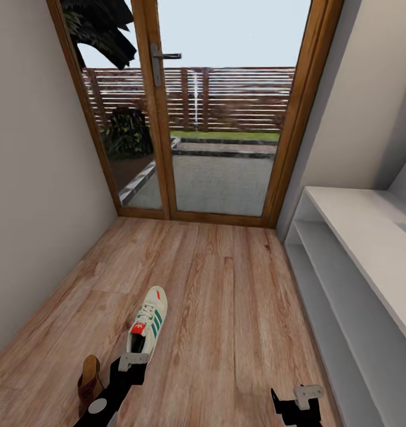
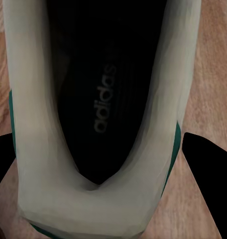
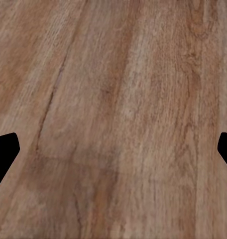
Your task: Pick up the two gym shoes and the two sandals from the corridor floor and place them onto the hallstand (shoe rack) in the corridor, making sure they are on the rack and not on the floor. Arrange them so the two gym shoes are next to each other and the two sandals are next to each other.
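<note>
Wood-plank corridor floor (image 1: 227,308), glass door ahead; left tool (image 2: 101,149) spread wide around gym shoe (image 1: 147,323) heel; right tool (image 3: 113,149) wide

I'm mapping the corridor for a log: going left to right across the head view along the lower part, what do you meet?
Sandal → left claw → gym shoe → right claw → hallstand.

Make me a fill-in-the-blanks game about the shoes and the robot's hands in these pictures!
1. The gym shoe lies on the ____ floor.
2. The left end effector hovers at the shoe's ____ end.
3. Beside the left arm, the sandal is coloured ____.
4. The hallstand stands on the robot's ____ side.

Missing words: wooden; heel; brown; right.
</note>
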Available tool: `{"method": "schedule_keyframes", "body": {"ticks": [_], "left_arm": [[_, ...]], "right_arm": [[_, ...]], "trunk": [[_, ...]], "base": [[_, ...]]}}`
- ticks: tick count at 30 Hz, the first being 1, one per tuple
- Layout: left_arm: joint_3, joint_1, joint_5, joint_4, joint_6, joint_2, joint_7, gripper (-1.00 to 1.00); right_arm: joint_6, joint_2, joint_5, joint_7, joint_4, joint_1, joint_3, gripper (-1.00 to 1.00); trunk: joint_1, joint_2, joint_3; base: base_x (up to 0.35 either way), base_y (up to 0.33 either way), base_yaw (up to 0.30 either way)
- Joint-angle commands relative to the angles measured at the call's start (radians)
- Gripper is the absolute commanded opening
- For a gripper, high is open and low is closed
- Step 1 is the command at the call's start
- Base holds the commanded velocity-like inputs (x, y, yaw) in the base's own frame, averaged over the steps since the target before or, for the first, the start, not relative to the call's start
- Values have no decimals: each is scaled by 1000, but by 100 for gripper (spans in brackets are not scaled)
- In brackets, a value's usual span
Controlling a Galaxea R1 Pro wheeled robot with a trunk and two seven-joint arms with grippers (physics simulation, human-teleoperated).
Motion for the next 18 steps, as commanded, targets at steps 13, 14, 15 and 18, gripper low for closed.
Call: {"method": "schedule_keyframes", "body": {"ticks": [13, 14, 15, 18], "left_arm": [[0, -1, -1, 1, -3, 0, -2, -100], [0, -1, -1, 1, -3, 0, -2, -100], [0, -1, -1, 1, -3, 0, -2, -100], [0, 0, -1, 1, -2, -1, -2, -100]], "right_arm": [[-3, 0, 8, 3, 0, -1, -5, 100], [-3, 0, 8, 3, 0, 0, -5, 100], [-3, 0, 8, 3, 0, 0, -5, 100], [-3, 0, 8, 3, 1, -1, -4, 100]], "trunk": [[0, 0, -1], [0, 0, -1], [0, 0, -1], [0, 0, -1]], "base": [[5, -2, 3], [63, 0, 0], [85, 0, 0], [202, -69, 0]]}}
